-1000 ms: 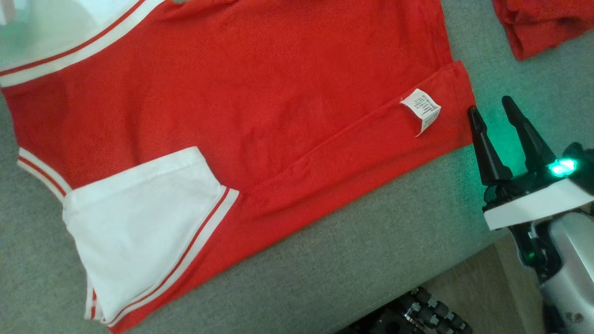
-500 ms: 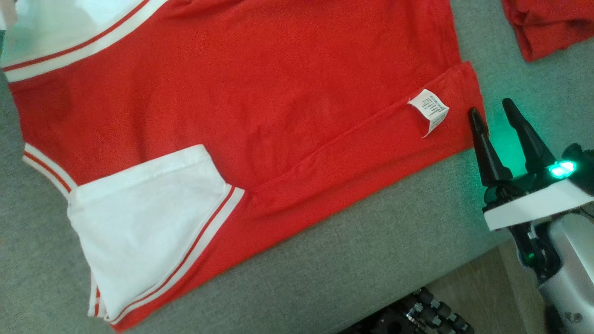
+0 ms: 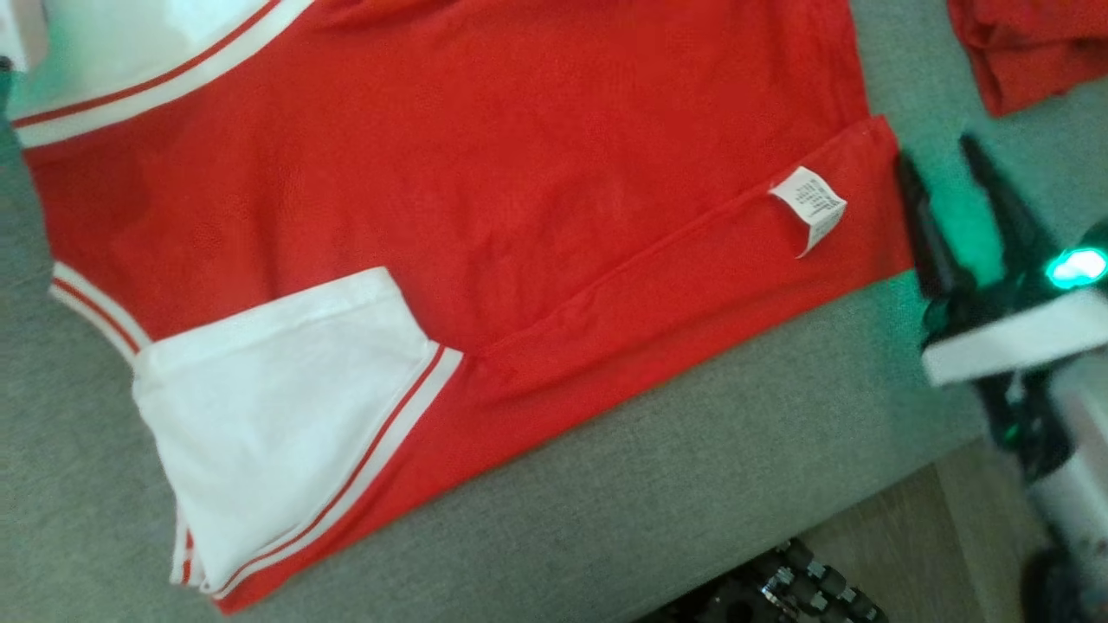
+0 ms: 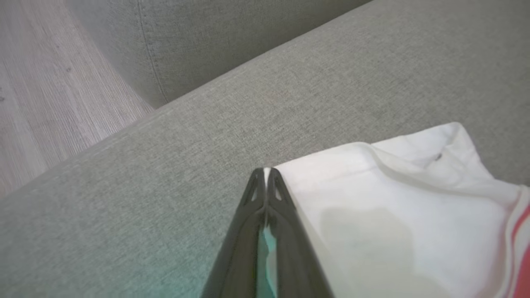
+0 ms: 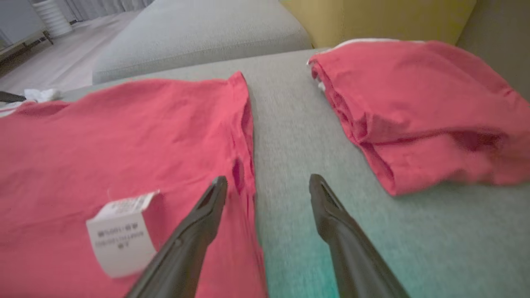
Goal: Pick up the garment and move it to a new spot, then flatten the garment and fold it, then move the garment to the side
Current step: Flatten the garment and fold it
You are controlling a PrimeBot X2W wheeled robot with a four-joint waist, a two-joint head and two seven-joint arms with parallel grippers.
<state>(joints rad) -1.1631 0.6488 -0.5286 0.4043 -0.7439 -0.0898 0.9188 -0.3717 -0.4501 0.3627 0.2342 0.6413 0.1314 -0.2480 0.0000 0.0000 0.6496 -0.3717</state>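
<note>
Left wrist view: left gripper (image 4: 265,171) fingers pressed tight, pinching white sleeve corner of garment (image 4: 393,215). Right gripper (image 5: 268,182) spread wide, one finger over garment's red hem nr care label (image 5: 120,240), other over sofa (image 5: 290,116). Garment lies flat on grey sofa w/ folded red cloth (image 5: 414,103) nearby, not touching.

A: How many garments were there?
B: Two: one flat red-and-white knit shirt (image 3: 485,173) and one folded red cloth garment (image 5: 414,107).
A: And labels?
B: One small white printed care label (image 3: 809,208); one grey fabric sofa (image 3: 606,519).
</note>
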